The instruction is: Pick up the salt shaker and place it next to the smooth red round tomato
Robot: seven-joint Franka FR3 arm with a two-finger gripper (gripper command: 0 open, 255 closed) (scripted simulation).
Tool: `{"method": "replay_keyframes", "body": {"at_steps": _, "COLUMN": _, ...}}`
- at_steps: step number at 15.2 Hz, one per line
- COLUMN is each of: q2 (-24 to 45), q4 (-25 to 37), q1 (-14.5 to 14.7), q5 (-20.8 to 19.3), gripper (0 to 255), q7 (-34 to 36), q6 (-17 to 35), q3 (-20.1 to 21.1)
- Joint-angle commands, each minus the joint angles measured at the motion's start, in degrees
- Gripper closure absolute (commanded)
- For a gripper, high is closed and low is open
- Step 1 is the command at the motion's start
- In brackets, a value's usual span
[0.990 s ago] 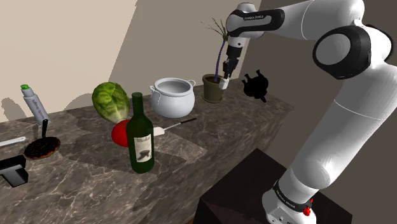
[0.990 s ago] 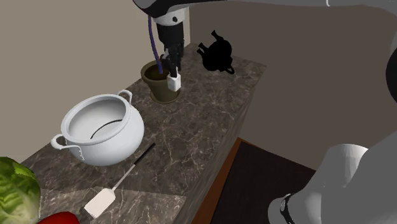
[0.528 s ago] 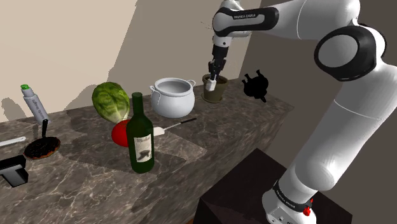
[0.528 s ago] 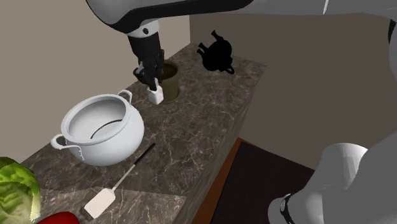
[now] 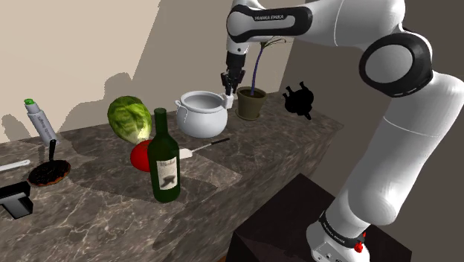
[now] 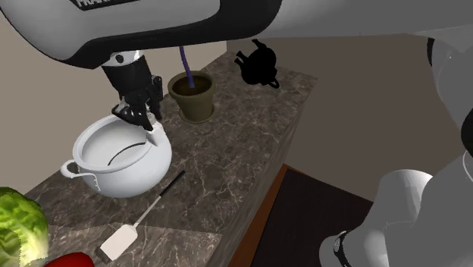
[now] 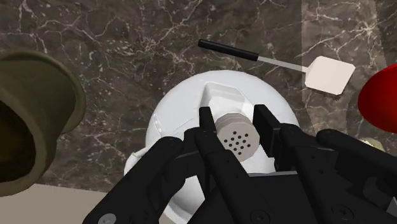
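Pincer (image 7: 235,127) is clasping the salt shaker (image 7: 236,139) btw both fingers, jaws narrowed onto its sides, perforated cap facing the wrist cam. Shaker is hanging in the air right above the white two-handled pot (image 5: 201,113), well apart from the red tomato (image 5: 140,156). The tomato is sitting on the marble tabletop (image 5: 245,171), just beside the green wine bottle (image 5: 164,160) and near the lettuce head (image 5: 129,117).

Risks, as I'm judging them:
- Fingers seem to be gripping near the cap end, so a fast swing could be tilting or slipping the shaker. A drop here is landing it inside the pot.
- Route to the tomato is crossing the pot rim, handles & the spatula (image 7: 327,72). Travelling too low is risking a clip.
- At the drop spot the bottle is standing tall by the tomato. A descending wrist could be knocking it over, or nudging the tomato into rolling.
- Releasing w/ a tilt is likely toppling the shaker.
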Motion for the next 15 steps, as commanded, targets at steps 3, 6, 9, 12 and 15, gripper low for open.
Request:
{"method": "replay_keyframes", "body": {"at_steps": 3, "q2": 3.32, "q4": 4.73, "q1": 2.69, "q5": 0.02, "gripper": 255, "q7": 4.91, "q6": -1.38, "q3": 2.11}}
{"method": "replay_keyframes", "body": {"at_steps": 6, "q2": 6.26, "q4": 8.74, "q1": 4.71, "q5": -0.07, "gripper": 255, "q7": 8.37, "q6": -2.43, "q3": 3.51}}
{"method": "replay_keyframes", "body": {"at_steps": 9, "q2": 9.77, "q4": 13.69, "q1": 6.75, "q5": -0.25, "gripper": 255, "q7": 11.73, "q6": -3.85, "q3": 4.78}}
{"method": "replay_keyframes", "body": {"at_steps": 12, "q2": 13.97, "q4": 19.79, "q1": 8.85, "q5": -0.52, "gripper": 255, "q7": 14.94, "q6": -5.74, "q3": 5.89}}
{"method": "replay_keyframes", "body": {"at_steps": 15, "q2": 19.07, "q4": 27.49, "q1": 11.03, "q5": -0.88, "gripper": 255, "q7": 18.01, "q6": -8.34, "q3": 6.81}}
